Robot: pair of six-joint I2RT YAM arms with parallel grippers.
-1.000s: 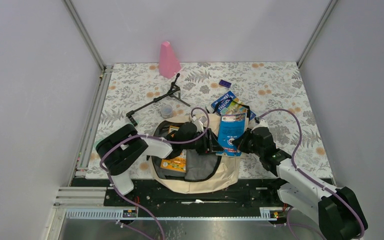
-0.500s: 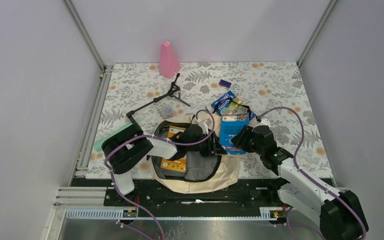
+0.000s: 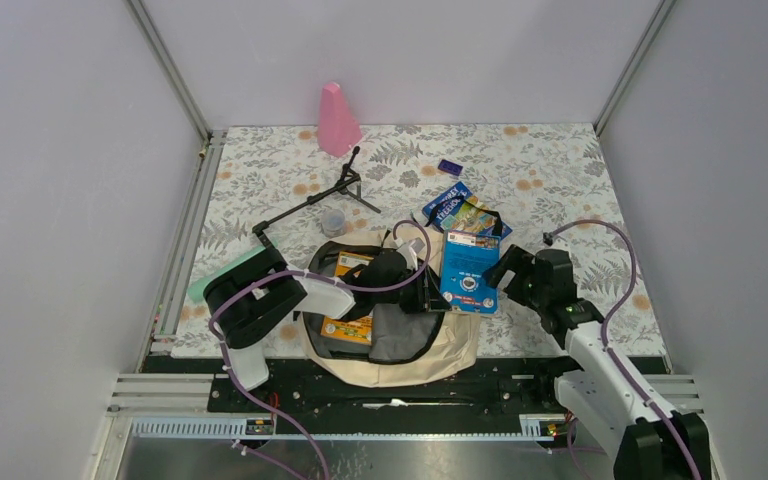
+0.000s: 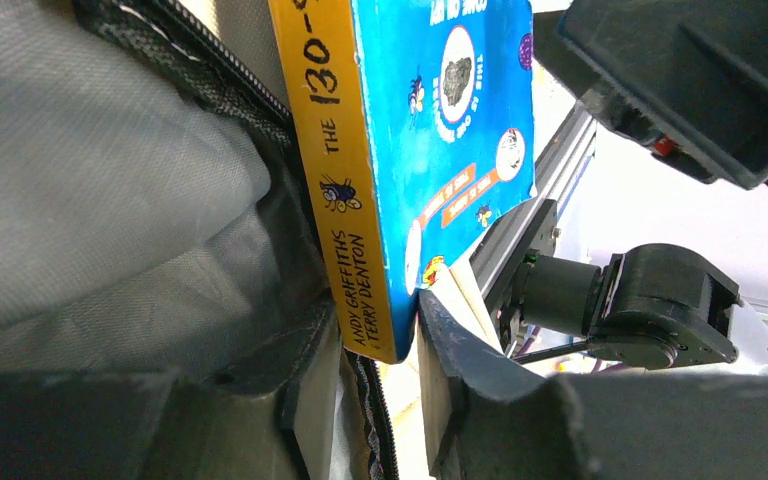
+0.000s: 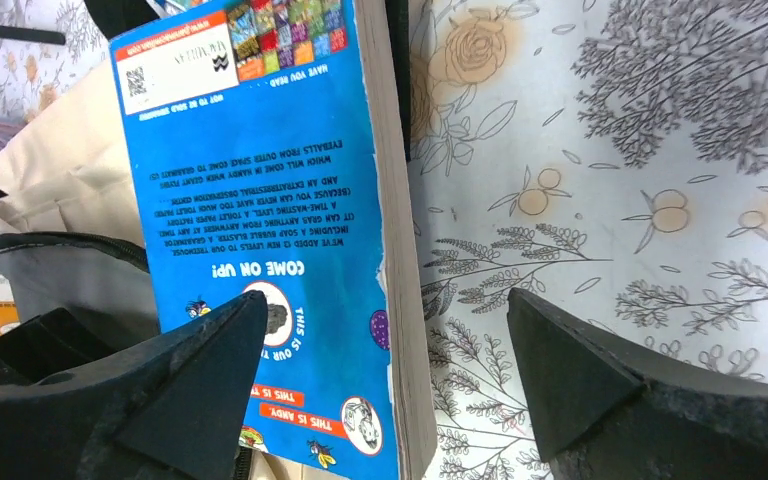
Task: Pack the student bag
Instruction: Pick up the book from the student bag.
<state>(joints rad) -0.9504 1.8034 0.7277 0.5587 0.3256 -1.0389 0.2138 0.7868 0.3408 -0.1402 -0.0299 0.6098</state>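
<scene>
The cream student bag (image 3: 452, 350) lies open at the near table edge, its grey lining (image 4: 110, 200) showing. A blue book (image 3: 469, 272) with a yellow spine (image 4: 345, 190) lies nearly flat at the bag's right rim. My left gripper (image 3: 428, 295) reaches across the bag mouth and is shut on the book's lower corner (image 4: 390, 320), with the zipper edge beside its left finger. My right gripper (image 3: 508, 272) sits just right of the book, open. Its fingers (image 5: 200, 350) straddle the page edge (image 5: 400, 300) without touching it.
An orange book (image 3: 348, 328) lies inside the bag. A second blue book lies behind the first. Farther back are a black tripod (image 3: 310, 200), a clear cup (image 3: 333, 221), a pink object (image 3: 338, 118) and a small purple item (image 3: 449, 167). A green item (image 3: 225, 272) lies at the left.
My right gripper let go of the blue book, opened wide and drew back to the right. The left gripper's jaws narrowed onto the book's lower corner. The book sank slightly toward the bag.
</scene>
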